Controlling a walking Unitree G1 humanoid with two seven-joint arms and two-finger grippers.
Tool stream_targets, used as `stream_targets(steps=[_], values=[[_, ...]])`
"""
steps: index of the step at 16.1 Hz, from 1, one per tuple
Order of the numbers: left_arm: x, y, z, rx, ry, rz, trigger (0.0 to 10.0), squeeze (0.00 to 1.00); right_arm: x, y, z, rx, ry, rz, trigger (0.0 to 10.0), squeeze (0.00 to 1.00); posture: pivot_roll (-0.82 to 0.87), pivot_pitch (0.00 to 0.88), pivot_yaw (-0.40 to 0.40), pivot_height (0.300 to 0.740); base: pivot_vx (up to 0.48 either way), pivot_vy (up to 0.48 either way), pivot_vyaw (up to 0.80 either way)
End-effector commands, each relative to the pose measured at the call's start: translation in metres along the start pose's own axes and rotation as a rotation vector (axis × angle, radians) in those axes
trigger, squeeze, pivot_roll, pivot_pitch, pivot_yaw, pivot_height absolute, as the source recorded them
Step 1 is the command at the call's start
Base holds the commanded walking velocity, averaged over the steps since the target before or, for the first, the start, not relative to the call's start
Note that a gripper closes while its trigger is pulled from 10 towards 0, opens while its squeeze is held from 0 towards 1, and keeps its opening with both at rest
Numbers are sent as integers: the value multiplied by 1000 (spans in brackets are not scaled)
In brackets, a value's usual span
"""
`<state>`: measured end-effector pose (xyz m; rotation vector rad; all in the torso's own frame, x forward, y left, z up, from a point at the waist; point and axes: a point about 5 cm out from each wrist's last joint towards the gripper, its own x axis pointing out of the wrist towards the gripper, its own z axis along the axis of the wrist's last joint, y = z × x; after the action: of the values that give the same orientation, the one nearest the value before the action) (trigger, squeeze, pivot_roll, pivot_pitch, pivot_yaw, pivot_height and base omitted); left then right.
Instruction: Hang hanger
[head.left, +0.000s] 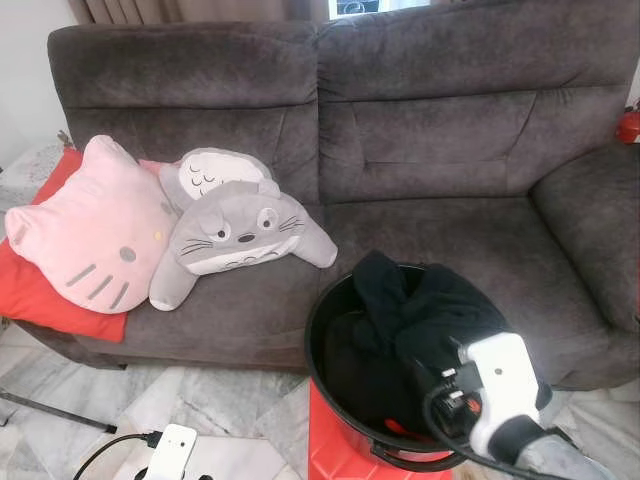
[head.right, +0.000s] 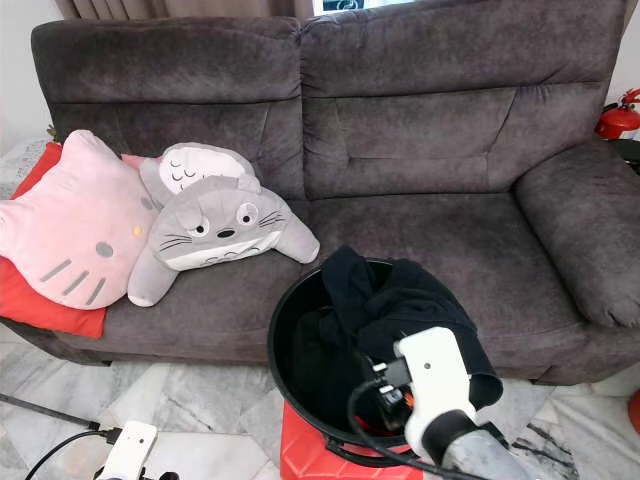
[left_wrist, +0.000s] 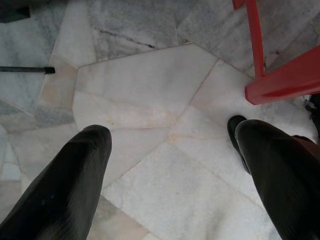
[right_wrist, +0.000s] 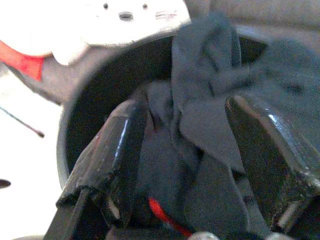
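A black bucket (head.left: 316, 322) stands on a red stool (head.left: 335, 450) in front of the sofa. Black clothing (head.left: 430, 310) is heaped in it and spills over its right rim. My right arm's white wrist (head.left: 498, 385) reaches down to the bucket from the right. In the right wrist view my right gripper (right_wrist: 190, 165) is open, its fingers (right_wrist: 117, 150) on either side of a fold of the dark cloth (right_wrist: 205, 115). A thin red piece (right_wrist: 165, 217), possibly a hanger, peeks out beneath the cloth. My left gripper (left_wrist: 175, 175) hangs open over the marble floor.
A dark grey sofa (head.left: 420, 130) fills the back, with a pink cat cushion (head.left: 90, 230), a grey plush (head.left: 235, 235) and a red cushion (head.left: 40, 290) on its left seat. A red fire extinguisher (head.right: 618, 118) stands at the far right. A thin black bar extends over the floor.
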<state>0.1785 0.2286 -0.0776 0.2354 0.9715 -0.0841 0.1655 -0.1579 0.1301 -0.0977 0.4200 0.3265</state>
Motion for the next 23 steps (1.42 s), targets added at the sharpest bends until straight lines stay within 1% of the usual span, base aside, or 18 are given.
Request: stream_targets(steps=[1, 2, 3, 4, 5, 6, 7, 9, 14, 18, 21, 22, 23], values=[[0, 2, -1, 5, 20, 1, 10000, 0, -4, 0, -1, 30, 30, 5, 10000, 0, -216, 0, 97, 740, 0, 0, 0], [0, 1, -1, 12, 24, 1, 10000, 0, -2, -1, -12, 64, 102, -11, 10000, 0, -215, 0, 94, 740, 0, 0, 0], [0, 1, -1, 11, 26, 4, 10000, 0, -2, 1, -21, 98, 142, 9, 10000, 0, -214, 0, 93, 740, 0, 0, 0], [0, 2, -2, 9, 28, 7, 10000, 0, -1, 3, -27, 117, 175, 25, 10000, 0, -214, 1, 92, 740, 0, 0, 0], [0, 2, -2, 8, 29, 9, 10000, 0, -1, 2, -30, 114, 196, 25, 10000, 0, -212, 1, 90, 740, 0, 0, 0], [0, 2, -3, 8, 30, 9, 10000, 0, -2, 2, -32, 139, 206, 22, 10000, 0, -210, 3, 90, 740, 0, 0, 0], [0, 2, -3, 8, 32, 10, 10000, 0, -2, 2, -30, 142, 207, 21, 10000, 0, -214, 2, 90, 740, 0, 0, 0], [-1, 3, -5, 12, 36, 12, 10000, 0, -3, -4, -30, 143, 210, -6, 10000, 0, -216, 0, 90, 740, 0, 0, 0], [-1, 2, -5, 18, 38, 12, 10000, 0, 2, -19, -25, 150, 167, -81, 10000, 0, -216, 0, 91, 740, 0, 0, 0], [-1, 2, -5, 20, 37, 7, 10000, 0, 4, -19, -26, 148, 175, -72, 10000, 0, -218, 0, 90, 740, 0, 0, 0], [-1, 2, -5, 21, 37, 5, 10000, 0, 7, -18, -31, 160, 194, -62, 10000, 0, -211, 0, 88, 740, 0, 0, 0], [-1, 2, -6, 19, 40, 4, 10000, 0, 10, -14, -39, 166, 227, -26, 10000, 0, -211, 0, 88, 740, 0, 0, 0], [-1, 2, -7, 18, 42, 3, 10000, 0, 11, -11, -39, 166, 226, 3, 10000, 0, -205, 0, 86, 740, 0, 0, 0]])
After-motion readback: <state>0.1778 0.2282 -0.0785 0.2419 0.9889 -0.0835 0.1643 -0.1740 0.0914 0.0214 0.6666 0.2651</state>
